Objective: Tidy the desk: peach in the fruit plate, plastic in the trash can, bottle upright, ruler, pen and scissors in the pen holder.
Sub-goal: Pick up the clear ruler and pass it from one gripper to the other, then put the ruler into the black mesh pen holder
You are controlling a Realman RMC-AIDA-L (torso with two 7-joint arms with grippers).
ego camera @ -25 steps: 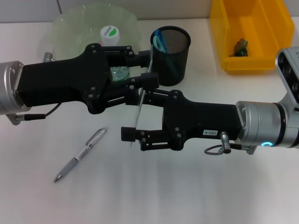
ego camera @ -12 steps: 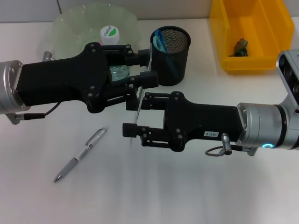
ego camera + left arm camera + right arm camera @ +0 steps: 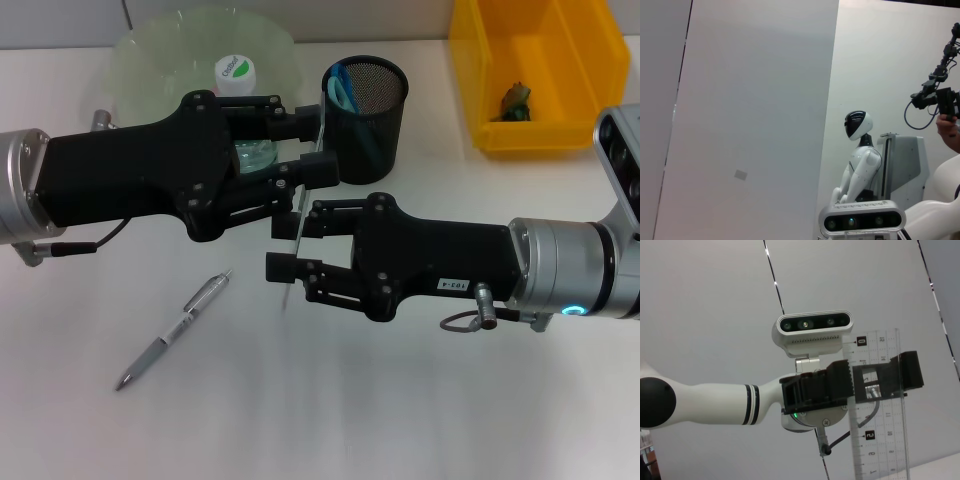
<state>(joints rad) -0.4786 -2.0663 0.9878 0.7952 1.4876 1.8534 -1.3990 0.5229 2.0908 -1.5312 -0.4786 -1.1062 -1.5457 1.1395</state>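
- My left tool [image 3: 305, 145] pinches the clear ruler [image 3: 297, 215] mid-frame, beside the pen holder [image 3: 365, 118].
- My right tool [image 3: 300, 245] is closed on it.
- Handoff risk: releasing early drops it onto the counter [image 3: 330, 410].

The clear ruler [image 3: 879, 405] carries printed scale figures: "0" sits just beyond the dark fingers [image 3: 900, 372] clamped across it, and "2" lies on their other side. A small white label [image 3: 451, 285] on the right arm bears digits too small to read.
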